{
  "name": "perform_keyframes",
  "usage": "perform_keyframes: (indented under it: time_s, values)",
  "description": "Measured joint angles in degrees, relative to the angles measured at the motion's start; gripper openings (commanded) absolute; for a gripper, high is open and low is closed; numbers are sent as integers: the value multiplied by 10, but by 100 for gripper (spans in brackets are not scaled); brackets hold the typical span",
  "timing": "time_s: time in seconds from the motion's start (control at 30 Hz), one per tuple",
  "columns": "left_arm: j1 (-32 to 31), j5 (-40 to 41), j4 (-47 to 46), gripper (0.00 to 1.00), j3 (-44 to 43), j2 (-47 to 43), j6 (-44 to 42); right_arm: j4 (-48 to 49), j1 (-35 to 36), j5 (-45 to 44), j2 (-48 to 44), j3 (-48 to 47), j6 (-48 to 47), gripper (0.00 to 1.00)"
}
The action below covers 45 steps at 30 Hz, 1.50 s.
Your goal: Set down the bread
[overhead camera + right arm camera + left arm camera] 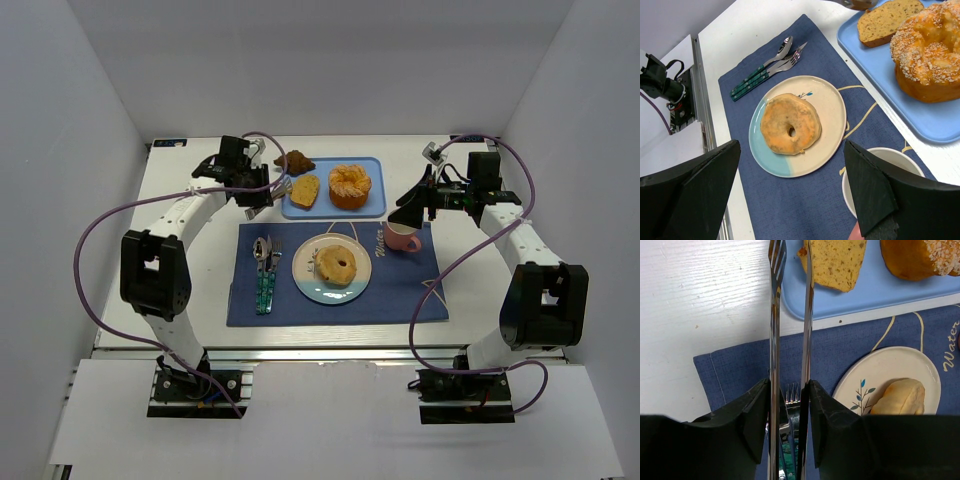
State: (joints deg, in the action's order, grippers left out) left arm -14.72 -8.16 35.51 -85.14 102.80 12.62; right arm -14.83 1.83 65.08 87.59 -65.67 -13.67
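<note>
Plain golden ring of bread (790,131): centred on the round cream-and-pale-blue plate (832,102), looks placed. Yellow-orange wedge-shaped bread slice (837,262): flat in the light-blue plastic tray (875,292), beside the big seeded orange ring loaf (927,55). My read: 1 of 2 left to do.

Left claw (788,390) is clamped on a pair of thin metal tongs (773,340), blades part-way apart. Tips are at the tray's left rim. The slice lies just right of the right blade, not between the 2 blades. Right claw (791,150) gapes wide, holds nothing, hangs above the pink mug (402,240).

Risks:
- squeeze now = blades close on air or shove the slice sideways; needs a shift right first.
- thin blades on soft crumb: slice could pivot, tear or drop onto the navy cloth placemat (805,210).
- tongs could twist in the claw under load.
- plate already occupied: slice may land on the ring or hang off the rim.
- right arm sits close to the carry route.
</note>
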Motion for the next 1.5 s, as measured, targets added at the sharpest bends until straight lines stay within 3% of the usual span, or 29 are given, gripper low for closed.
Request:
perform_keyframes:
  time_s: [0.5, 0.57, 0.63, 0.77, 0.93, 1.13, 1.5]
  values:
    - [4, -49, -2, 47, 3, 16, 4, 0, 0, 0, 0, 0, 0, 89]
    - [4, -53, 1, 41, 4, 20, 4, 0, 0, 0, 0, 0, 0, 89]
    - [4, -56, 3, 24, 5, 21, 6, 0, -1, 0, 0, 0, 0, 89]
    - [7, -64, 0, 4, 14, 21, 11, 0, -3, 0, 0, 0, 0, 89]
    - [21, -83, -12, 0, 27, 7, 30, 0, -4, 0, 0, 0, 0, 89]
    - [41, -128, -31, 0, 77, -87, 58, 0, -6, 1, 0, 1, 0, 89]
    - [39, -215, -25, 0, 299, -373, 94, 4, -7, 9, 0, 9, 5, 89]
